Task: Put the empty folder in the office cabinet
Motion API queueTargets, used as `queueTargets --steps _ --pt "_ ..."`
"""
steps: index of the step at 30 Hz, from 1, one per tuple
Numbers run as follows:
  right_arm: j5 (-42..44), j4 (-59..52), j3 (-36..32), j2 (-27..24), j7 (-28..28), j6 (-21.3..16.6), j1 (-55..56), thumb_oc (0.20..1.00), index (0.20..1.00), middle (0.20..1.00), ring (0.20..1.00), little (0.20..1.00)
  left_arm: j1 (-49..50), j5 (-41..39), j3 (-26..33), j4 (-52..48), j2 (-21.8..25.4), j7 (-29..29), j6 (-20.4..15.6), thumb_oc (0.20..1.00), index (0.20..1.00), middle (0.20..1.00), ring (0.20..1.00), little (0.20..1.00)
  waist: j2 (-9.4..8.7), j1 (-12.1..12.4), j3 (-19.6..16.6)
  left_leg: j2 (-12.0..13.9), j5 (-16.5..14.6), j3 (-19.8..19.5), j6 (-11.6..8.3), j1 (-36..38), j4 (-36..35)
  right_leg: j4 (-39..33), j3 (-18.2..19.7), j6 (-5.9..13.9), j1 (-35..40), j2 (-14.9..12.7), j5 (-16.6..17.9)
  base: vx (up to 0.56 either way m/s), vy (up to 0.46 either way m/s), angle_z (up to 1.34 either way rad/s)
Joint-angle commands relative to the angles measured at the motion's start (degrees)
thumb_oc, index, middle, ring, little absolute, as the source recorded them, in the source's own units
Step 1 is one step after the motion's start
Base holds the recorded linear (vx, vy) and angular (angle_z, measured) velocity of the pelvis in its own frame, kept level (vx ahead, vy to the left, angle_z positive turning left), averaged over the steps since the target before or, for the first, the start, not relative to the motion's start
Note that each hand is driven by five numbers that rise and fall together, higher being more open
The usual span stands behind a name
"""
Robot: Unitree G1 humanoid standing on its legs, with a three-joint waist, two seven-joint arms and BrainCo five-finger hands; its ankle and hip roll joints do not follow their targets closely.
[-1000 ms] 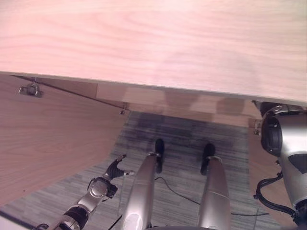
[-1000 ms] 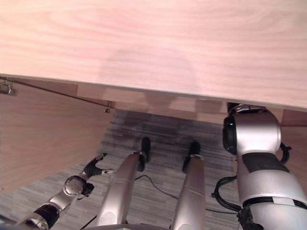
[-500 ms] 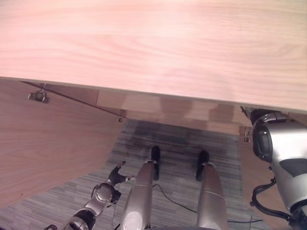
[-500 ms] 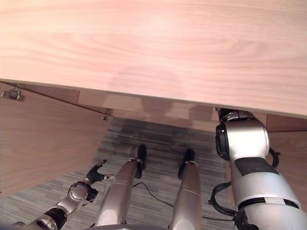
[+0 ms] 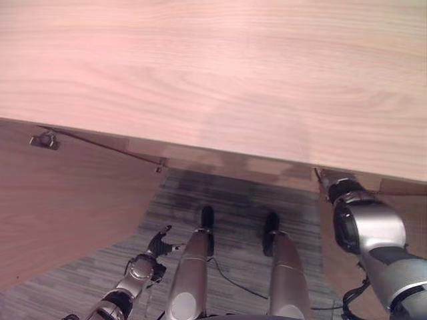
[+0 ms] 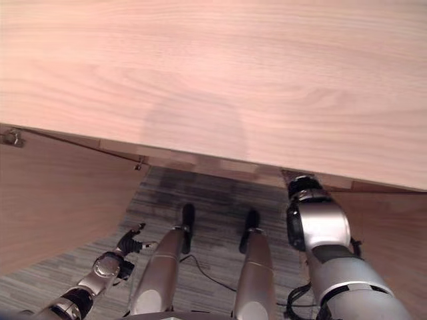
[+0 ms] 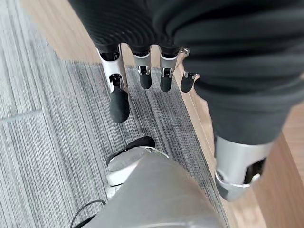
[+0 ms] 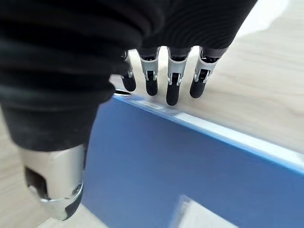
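**A:** Where's your folder point(image 8: 199, 175)?

**B:** Look at the right wrist view: it's a smooth, flat blue sheet with a pale rectangular label at the lower middle. You can't read any writing on it. It lies against pale wood-grain board, with a light strip along its upper edge.

**A:** And your right hand point(image 8: 161, 80)?

**B:** Its dark-tipped fingers hang straight and side by side, tips at the folder's top edge. The thumb stands apart at the lower left, beside the blue face. You can't call that a pinch.

**A:** Left hand point(image 5: 157, 245)?

**B:** Lower left of the eye views, over ribbed grey carpet point(image 5: 233, 193), fingers relaxed and slightly spread, holding nothing.

**A:** The cabinet point(image 5: 213, 73)?

**B:** Its light wood top fills the upper frame; a door point(image 5: 67, 200) with a metal hinge point(image 5: 44, 141) stands open at left.
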Motion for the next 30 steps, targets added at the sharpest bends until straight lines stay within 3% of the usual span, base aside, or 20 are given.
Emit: queueTargets --steps 1,9,15,30 --pt "0.6 -3.8 -1.8 -0.3 2.5 -2.3 0.7 1.0 1.0 1.0 1.0 1.0 0.6 -1.4 1.1 1.4 0.4 -0.8 -0.5 1.0 1.0 1.0 1.0 1.0 0.66 1.3 0.4 3.1 -3.7 -5.0 -3.1 5.2 -2.3 -1.2 0.5 2.58 6.6 0.7 -4.9 0.0 0.0 0.0" --pt "-1.3 -8.6 -1.3 3.1 4.4 -3.1 6.0 1.0 1.0 1.0 1.0 1.0 0.6 -0.9 2.0 3.1 -1.3 -1.0 -0.2 1.0 1.0 1.0 1.0 1.0 0.32 0.9 0.0 3.0 -2.7 -4.8 -3.18 7.8 -4.9 -3.8 0.1 3.18 9.2 0.5 -3.5 0.01 0.005 0.0" --pt "-5.7 -18.3 0.6 8.6 8.5 -3.6 19.0 1.0 1.0 1.0 1.0 1.0 2.2 -0.2 4.4 4.4 -3.7 -2.6 0.8 1.0 1.0 1.0 1.0 1.0 -0.71 -0.4 -1.3 3.8 -1.4 -4.4 -3.39 13.6 -9.8 -8.4 0.0 3.9 14.6 0.4 -1.3 0.06 0.023 0.02" --pt "-15.2 -31.5 7.4 12.4 16.7 3.4 47.7 1.0 1.0 1.0 1.0 1.0 9.2 1.5 15.2 7.9 -2.4 -4.5 1.9 1.0 1.0 1.0 1.0 1.0 -2.16 -3.9 -9.1 5.3 1.1 -2.0 -2.96 35.0 -22.6 -20.4 -2.0 5.6 32.7 1.3 3.3 0.1 0.03 -0.02"
